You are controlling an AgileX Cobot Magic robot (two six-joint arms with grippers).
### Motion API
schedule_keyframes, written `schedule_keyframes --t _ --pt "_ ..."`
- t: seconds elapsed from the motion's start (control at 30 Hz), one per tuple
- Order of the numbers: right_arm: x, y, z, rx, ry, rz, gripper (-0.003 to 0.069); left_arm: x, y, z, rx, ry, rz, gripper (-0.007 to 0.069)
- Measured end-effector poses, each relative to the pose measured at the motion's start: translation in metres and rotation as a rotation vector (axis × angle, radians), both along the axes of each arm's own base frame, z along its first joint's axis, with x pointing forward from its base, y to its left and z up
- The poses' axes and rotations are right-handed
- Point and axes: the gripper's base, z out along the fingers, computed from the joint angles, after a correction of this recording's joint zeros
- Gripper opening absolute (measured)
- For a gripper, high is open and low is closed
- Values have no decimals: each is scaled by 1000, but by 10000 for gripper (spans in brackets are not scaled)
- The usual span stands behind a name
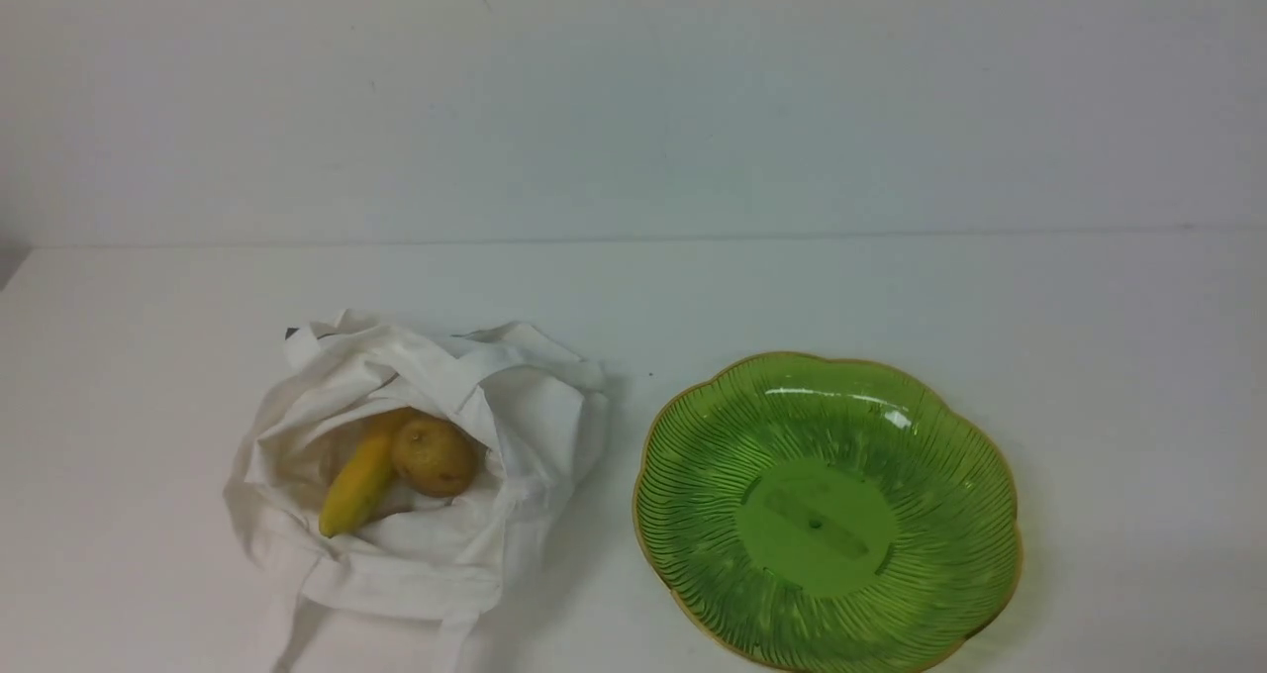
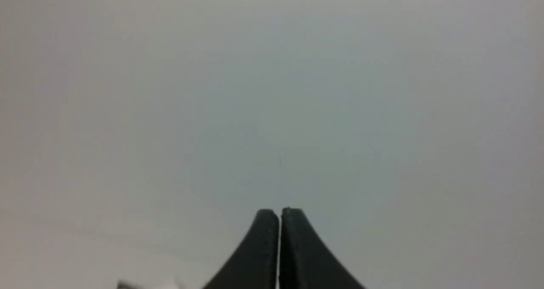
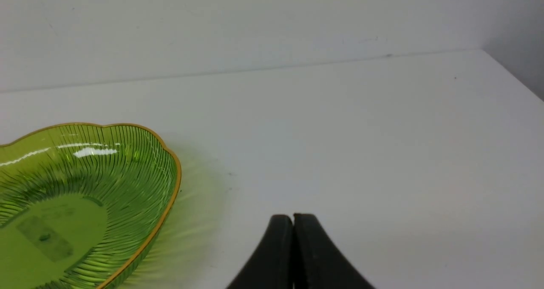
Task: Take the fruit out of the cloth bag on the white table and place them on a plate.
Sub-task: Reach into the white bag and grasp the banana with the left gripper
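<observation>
The left hand point(image 2: 279, 211), closed and empty like the right hand point(image 3: 293, 216), must be opened before the banana point(image 1: 358, 483) in the cloth bag point(image 1: 416, 564) is reached.

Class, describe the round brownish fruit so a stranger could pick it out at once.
On the white table, left of the green plate, lies an open cloth bag. Two fruits sit in its mouth. Pick the rounded brownish-tan fruit, not the long yellow banana beside it.
</observation>
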Motion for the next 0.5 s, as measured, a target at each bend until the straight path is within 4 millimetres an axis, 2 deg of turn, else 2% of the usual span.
schedule_keyframes --t 0.07,0.1,0.17,0.27,0.3,0.33,0.4,0.43,0.5 --pt "0 0 0 0 0 0 -13 19 -7 4 64 218 -81 -8" --pt "0 0 0 0 0 0 -13 20 -9 5 74 248 -97 -8" --pt "0 0 0 0 0 0 -13 51 -13 2 168 512 -174 -8" --pt "0 0 0 0 0 0 -13 89 -13 -11 306 734 -241 -8" --pt "0 0 0 0 0 0 -13 102 -12 -15 348 787 -264 -8" --pt "0 0 0 0 0 0 -13 107 -12 -18 356 812 -272 -8" --pt "0 0 0 0 0 0 -13 136 -13 -27 438 894 -337 -8" --pt "0 0 0 0 0 0 -13 136 -13 -26 443 888 -340 -8" --pt "0 0 0 0 0 0 -13 164 -15 -36 495 943 -408 -8"
